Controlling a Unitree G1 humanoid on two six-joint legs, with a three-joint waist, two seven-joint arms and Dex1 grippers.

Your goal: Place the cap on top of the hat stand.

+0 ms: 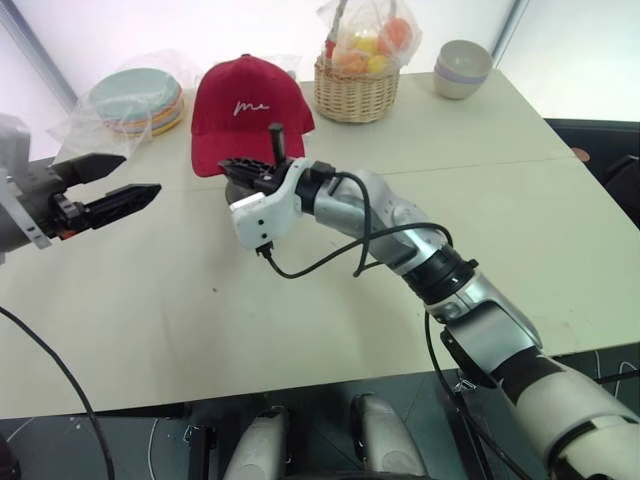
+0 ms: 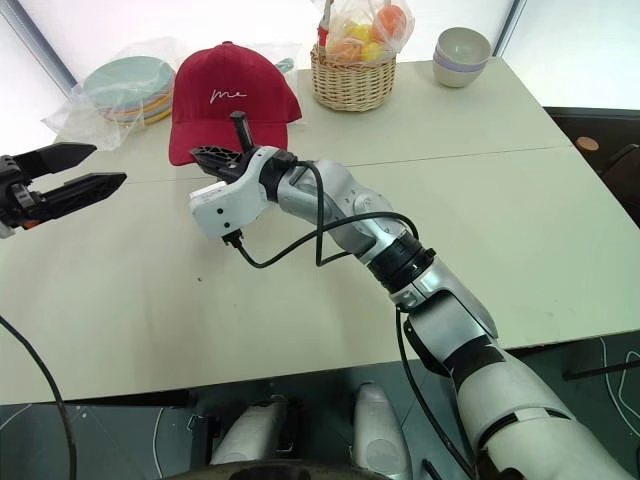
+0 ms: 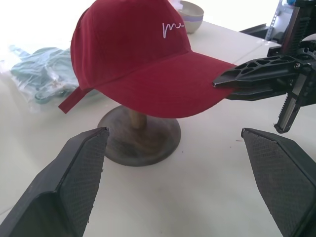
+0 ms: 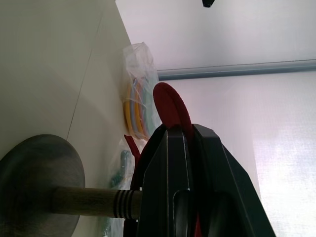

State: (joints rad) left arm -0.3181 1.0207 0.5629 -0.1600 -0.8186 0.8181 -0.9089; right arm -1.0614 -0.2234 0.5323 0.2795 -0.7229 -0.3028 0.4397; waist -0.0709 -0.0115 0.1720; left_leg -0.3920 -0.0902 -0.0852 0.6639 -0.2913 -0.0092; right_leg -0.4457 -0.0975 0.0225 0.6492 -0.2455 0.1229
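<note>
The red cap (image 3: pixel 133 54) rests on top of the hat stand, and its crown hides the stand's disc top. Under the cap I see the stand's wooden stem and round dark base (image 3: pixel 140 140). My right gripper (image 3: pixel 219 89) is shut on the front edge of the cap's brim, one finger above and one below. In the right wrist view, red fabric sits between those fingers beside the stem (image 4: pixel 89 202). My left gripper (image 1: pixel 138 175) hovers to the left of the cap, apart from it, open with nothing between its fingers (image 3: pixel 79 168).
Behind the cap a woven basket (image 1: pixel 357 95) holds bagged fruit. Stacked plates in plastic (image 1: pixel 135 100) lie at the back left, and bowls (image 1: pixel 462 68) stand at the back right. The pale table (image 1: pixel 330 330) stretches toward me.
</note>
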